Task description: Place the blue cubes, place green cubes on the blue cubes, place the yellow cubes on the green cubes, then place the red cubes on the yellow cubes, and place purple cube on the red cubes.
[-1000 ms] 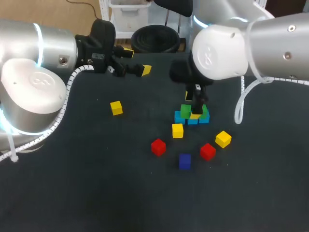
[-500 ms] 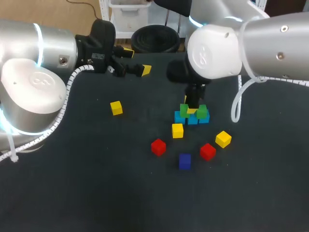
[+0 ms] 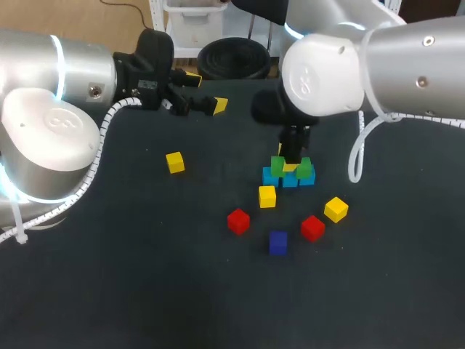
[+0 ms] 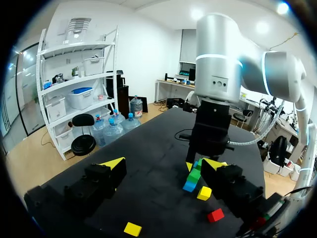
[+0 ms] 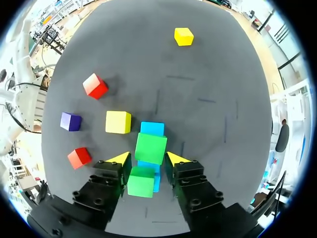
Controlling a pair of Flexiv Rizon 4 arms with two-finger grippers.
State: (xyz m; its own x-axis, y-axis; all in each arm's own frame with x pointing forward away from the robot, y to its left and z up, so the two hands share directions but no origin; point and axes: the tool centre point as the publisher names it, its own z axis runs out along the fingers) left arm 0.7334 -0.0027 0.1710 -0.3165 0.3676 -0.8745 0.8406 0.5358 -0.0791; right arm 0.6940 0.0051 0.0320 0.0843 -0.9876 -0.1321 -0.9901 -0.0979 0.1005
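Observation:
Three blue cubes (image 3: 290,181) lie in a row at mid-table, with two green cubes (image 3: 277,166) on top of them. My right gripper (image 3: 290,166) points straight down on this row. Seen from the right wrist, its gripper (image 5: 147,157) has a yellow tip against each side of the farther green cube (image 5: 151,148), shut on it; the other green cube (image 5: 141,182) lies between the fingers nearer the wrist. My left gripper (image 3: 207,92) hangs open and empty over the table's back left, facing the stack (image 4: 192,177).
Loose cubes lie in front of the stack: yellow ones (image 3: 267,196) (image 3: 336,209), red ones (image 3: 238,221) (image 3: 312,227) and a purple one (image 3: 278,242). Another yellow cube (image 3: 174,162) sits apart to the left.
My right gripper's fingers have closed in on the green cube, and the gripper has stayed in place. The left arm has not moved.

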